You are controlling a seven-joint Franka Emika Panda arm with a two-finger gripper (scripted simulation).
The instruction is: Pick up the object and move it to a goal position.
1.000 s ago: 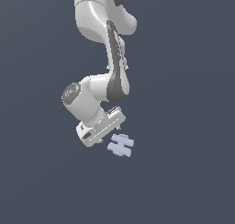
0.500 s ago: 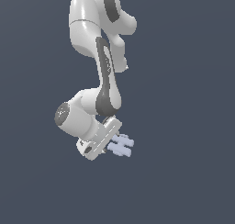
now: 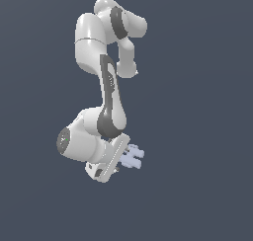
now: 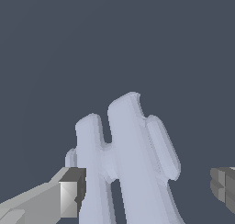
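Exterior view first: you have the white jointed robot arm with dark grey joint bands point(image 3: 106, 82) folded down from the top of the frame, its bulky wrist sitting low at about 7 o'clock from picture centre. At the end of it, the white hand point(image 3: 123, 158) is tipped on a slant, and the small flat pale lavender-blue piece of crossed bars point(image 3: 132, 157) sits right against it, poking out on the 3 o'clock side. Around them you see nothing but flat dark slate-blue; no worktop edge shows up.

Now the wrist view, and you are very close. The lavender-blue piece point(image 4: 126, 163) fills the lower middle, its long bars standing up toward 12 o'clock with short cross-stubs jutting off the sides. One grey fingertip point(image 4: 69, 198) is at 8 o'clock, right at the piece's near edge and overlapping it in the picture; you cannot tell whether it touches. The other fingertip point(image 4: 224, 186) is well off at 4 o'clock, with clear dark background between it and the piece. So your hand's fingers stand apart, straddling the piece, wider than it is, not clamped on it.
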